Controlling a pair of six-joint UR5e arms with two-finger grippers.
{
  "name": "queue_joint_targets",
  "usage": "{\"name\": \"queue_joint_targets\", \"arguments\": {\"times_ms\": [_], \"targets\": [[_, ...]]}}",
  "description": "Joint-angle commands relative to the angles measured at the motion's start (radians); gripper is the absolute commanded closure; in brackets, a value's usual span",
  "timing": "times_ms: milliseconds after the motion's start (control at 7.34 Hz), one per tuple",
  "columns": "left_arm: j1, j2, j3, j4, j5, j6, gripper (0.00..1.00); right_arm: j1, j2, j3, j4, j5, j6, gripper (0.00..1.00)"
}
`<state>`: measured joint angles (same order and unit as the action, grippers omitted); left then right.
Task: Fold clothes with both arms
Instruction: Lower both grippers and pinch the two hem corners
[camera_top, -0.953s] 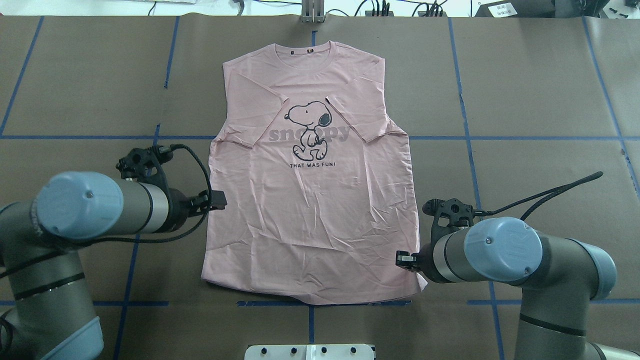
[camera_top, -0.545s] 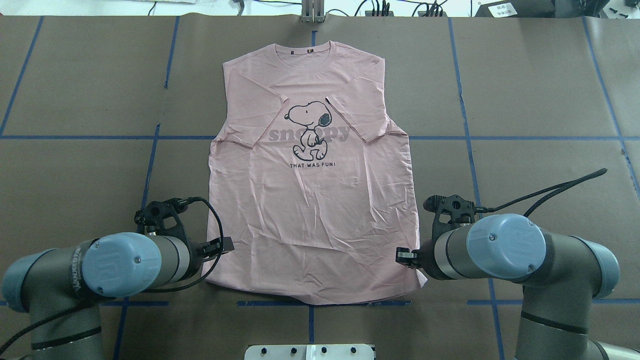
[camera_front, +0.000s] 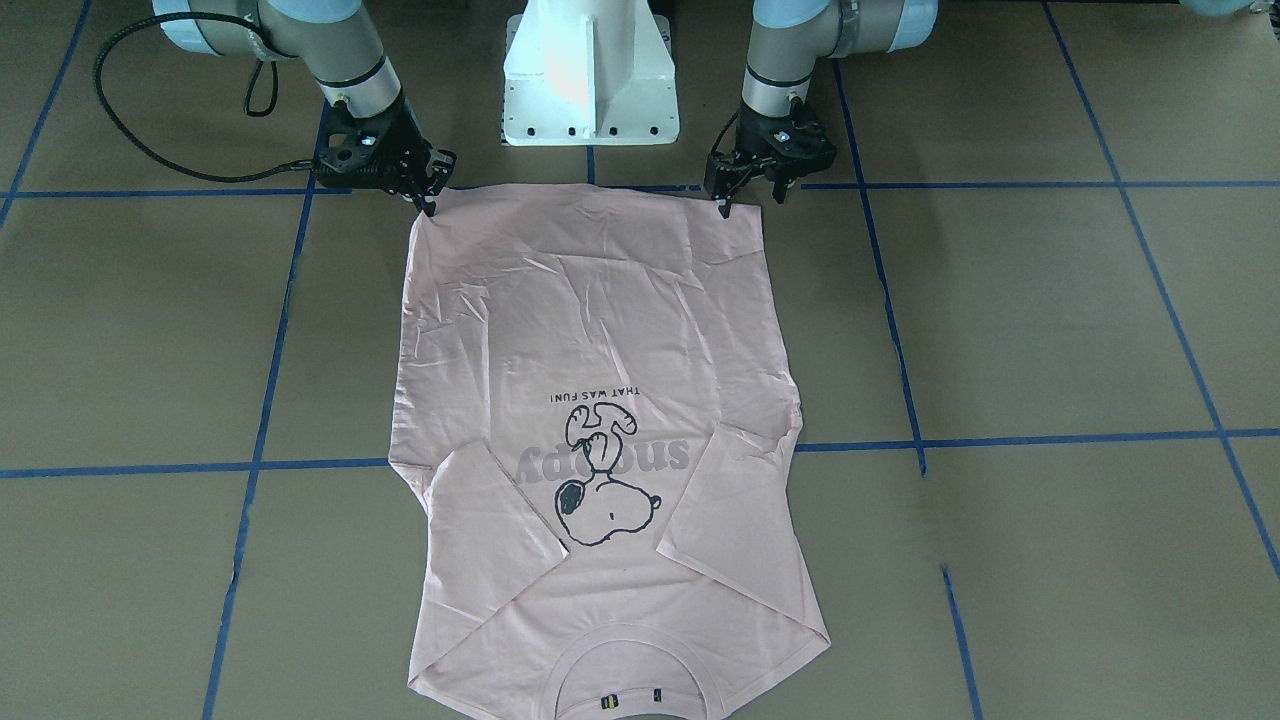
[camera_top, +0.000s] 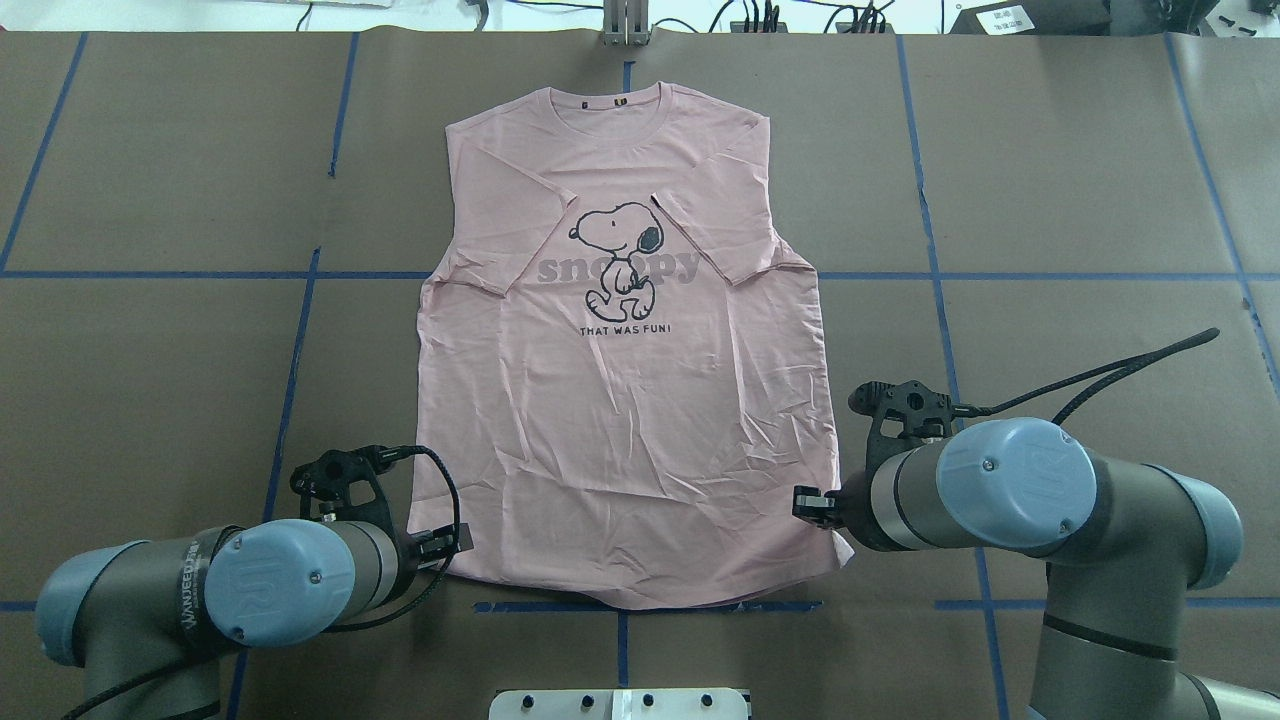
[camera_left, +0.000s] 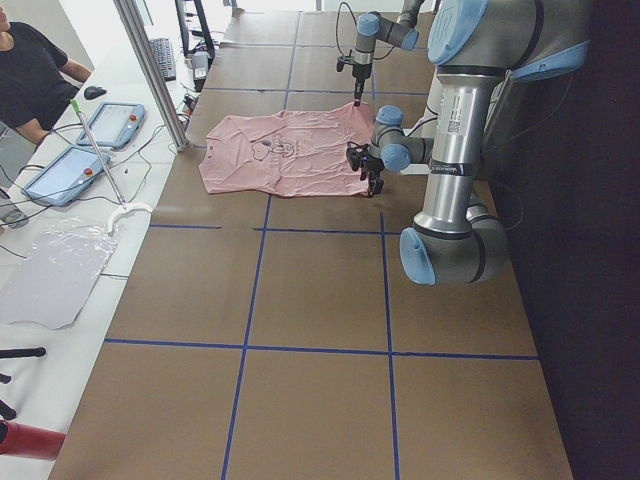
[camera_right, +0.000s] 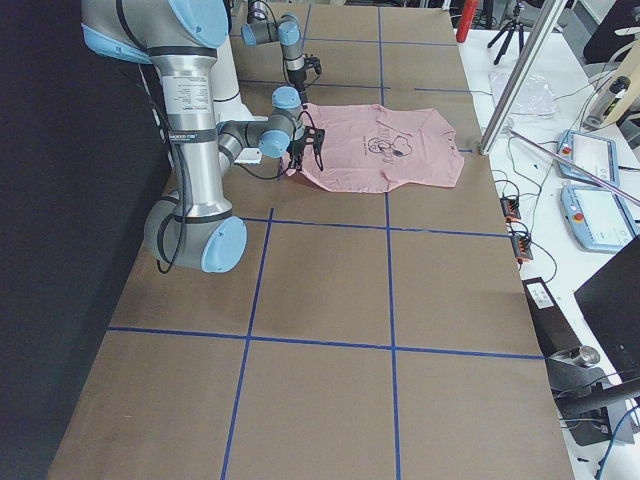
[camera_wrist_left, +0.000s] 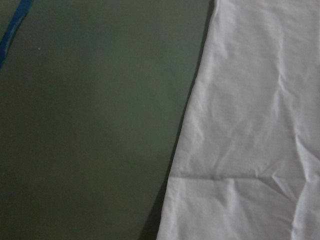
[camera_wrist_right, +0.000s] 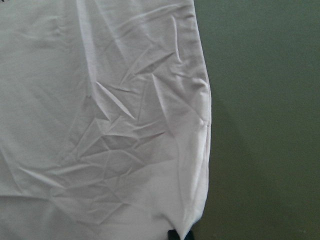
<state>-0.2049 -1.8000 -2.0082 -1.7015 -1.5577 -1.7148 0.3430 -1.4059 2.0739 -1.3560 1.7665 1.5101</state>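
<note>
Since earlier shot, left arm (camera_top: 270, 590) pulled back toward robot. left hand (camera_top: 452, 545) now at hem corner of pink T-shirt (camera_top: 620, 420) on robot's left, fingers look apart. right hand (camera_top: 806, 506) same spot as before, at opposite hem corner; can't tell if apart or pinching. Shirt flat on counter (camera_top: 1080, 200), print up, sleeves folded in, collar far from robot.

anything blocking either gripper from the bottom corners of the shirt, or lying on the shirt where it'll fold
Nothing visible does. The left gripper is right at one hem corner of the pink T-shirt, and the right gripper is at the other. Only bare brown table lies beside them. Nothing rests on the shirt.
</note>
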Motion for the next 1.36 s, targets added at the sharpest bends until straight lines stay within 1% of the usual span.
{"name": "queue_joint_targets", "arguments": {"times_ms": [0, 408, 545, 681, 817, 1225], "targets": [[0.007, -0.004, 0.002, 0.002, 0.001, 0.033, 0.11, 0.004, 0.001, 0.002, 0.0, 0.001, -0.002, 1.0], [0.005, -0.018, 0.017, -0.003, -0.001, 0.061, 0.12, 0.004, 0.001, 0.002, 0.0, 0.001, -0.002, 1.0], [0.004, -0.018, 0.025, -0.003, -0.002, 0.063, 0.13, 0.004, 0.001, 0.002, 0.0, 0.001, -0.002, 1.0], [0.004, -0.018, 0.025, -0.004, -0.002, 0.061, 0.17, 0.004, 0.001, 0.002, 0.0, 0.001, -0.002, 1.0], [0.004, -0.018, 0.025, -0.004, -0.002, 0.061, 0.26, 0.004, 0.001, 0.0, 0.0, 0.002, -0.002, 1.0], [0.004, -0.024, 0.02, -0.006, -0.002, 0.064, 0.75, 0.004, 0.001, 0.0, 0.0, 0.002, -0.002, 1.0]]}}
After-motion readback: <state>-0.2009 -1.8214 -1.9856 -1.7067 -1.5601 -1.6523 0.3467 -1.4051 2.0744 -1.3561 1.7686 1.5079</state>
